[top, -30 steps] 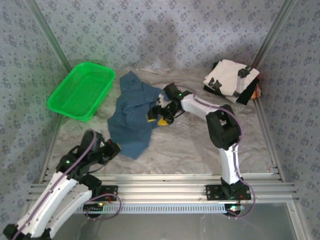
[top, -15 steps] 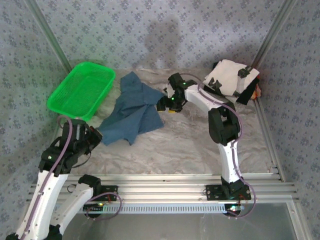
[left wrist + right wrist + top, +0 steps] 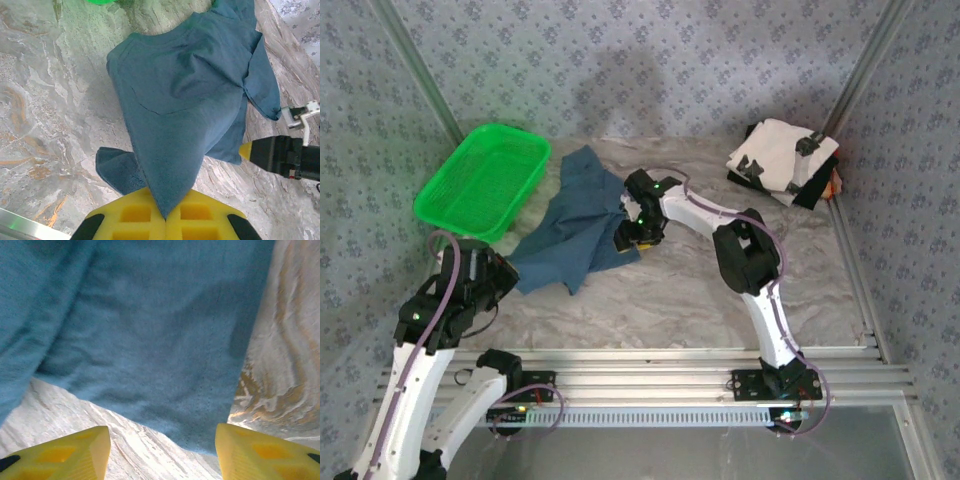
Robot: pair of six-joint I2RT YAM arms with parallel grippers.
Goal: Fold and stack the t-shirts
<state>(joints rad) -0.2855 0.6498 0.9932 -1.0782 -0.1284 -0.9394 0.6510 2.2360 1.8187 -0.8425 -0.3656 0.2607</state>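
Down in front of the green basket (image 3: 485,180), the left gripper (image 3: 503,272) is clamped tight on a corner of the dusty-blue t-shirt (image 3: 575,225). In the left wrist view the cloth narrows to a point that vanishes between its closed yellow pads (image 3: 135,220). Just right of the basket's rim, the shirt lies rumpled on the marble-patterned table (image 3: 700,290), one sleeve tucked under beside the held corner. Farther right of the basket, the right gripper (image 3: 630,235) sits at the shirt's opposite edge, jaws spread wide and holding nothing; the hem lies just ahead of its fingertips (image 3: 75,450). Bare table runs on rightward to the folded t-shirts (image 3: 782,160), white with black patches on top, well apart from the basket.
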